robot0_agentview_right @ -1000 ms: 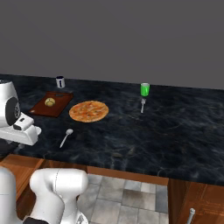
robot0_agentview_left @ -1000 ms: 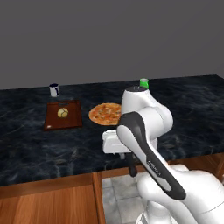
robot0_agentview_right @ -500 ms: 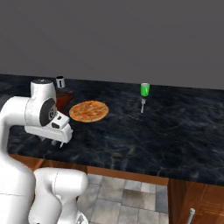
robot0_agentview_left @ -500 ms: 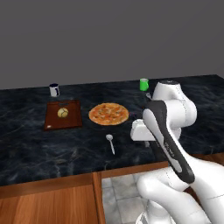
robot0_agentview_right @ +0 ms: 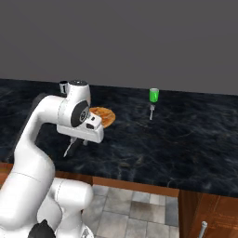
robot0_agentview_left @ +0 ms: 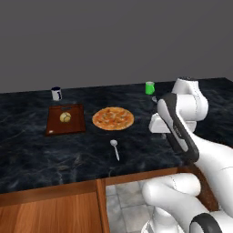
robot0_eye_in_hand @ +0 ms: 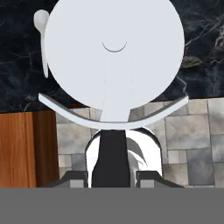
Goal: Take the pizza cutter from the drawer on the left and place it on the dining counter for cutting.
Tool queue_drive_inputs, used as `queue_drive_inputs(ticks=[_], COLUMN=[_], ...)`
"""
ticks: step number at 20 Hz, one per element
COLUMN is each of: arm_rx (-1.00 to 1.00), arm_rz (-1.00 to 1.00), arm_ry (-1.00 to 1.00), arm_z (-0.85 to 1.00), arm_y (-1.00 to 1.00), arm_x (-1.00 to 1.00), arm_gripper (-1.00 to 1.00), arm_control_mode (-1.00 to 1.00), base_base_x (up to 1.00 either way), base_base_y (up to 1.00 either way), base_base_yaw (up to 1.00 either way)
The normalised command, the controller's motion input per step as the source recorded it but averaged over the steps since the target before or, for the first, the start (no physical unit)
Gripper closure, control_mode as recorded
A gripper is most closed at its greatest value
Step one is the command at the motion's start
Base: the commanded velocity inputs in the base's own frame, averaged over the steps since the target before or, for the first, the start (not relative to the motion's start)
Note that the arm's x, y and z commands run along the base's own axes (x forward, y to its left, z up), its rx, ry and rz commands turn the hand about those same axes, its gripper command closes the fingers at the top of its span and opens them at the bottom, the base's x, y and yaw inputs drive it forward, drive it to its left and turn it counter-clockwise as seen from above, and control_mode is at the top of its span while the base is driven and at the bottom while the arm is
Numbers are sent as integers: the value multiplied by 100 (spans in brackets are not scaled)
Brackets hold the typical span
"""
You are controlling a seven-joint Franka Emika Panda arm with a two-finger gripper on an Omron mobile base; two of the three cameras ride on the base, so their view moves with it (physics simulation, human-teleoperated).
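The jaws were clamped on the dark handle of the pizza cutter (robot0_eye_in_hand: 113,57). Its pale round wheel stood straight out ahead of them, above the front edge of the black marble table (robot0_eye_in_hand: 201,52). To place it well, the arm likely needed to carry it farther in over bare marble, clear of the white spoon (robot0_eye_in_hand: 41,26) ahead of the jaws, and lower it before letting go.

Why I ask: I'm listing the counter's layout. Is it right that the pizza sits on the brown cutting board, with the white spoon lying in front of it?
Not quite. The pizza lies directly on the dining counter, beside the cutting board, which carries a small round yellowish item. The left base view shows this. The white spoon does lie in front of the pizza.
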Motion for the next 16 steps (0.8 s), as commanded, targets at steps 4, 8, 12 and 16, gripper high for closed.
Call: queue_drive_inputs(ticks=[4, 8, 12, 16], arm_rx=[0, 0, -3, -1], arm_rz=[0, 0, 0, 0], arm_ry=[2, 0, 0, 0], arm_z=[0, -2, -23, -35], arm_y=[-13, -4, 1, 3], arm_x=[100, 100, 89, 84], arm_gripper=[100, 100, 100, 100], arm_control_mode=[-100, -100, -100, -100], base_base_x=[0, 0, 0, 0], base_base_y=[0, 0, 0, 0], base_base_yaw=[0, 0, 0, 0])
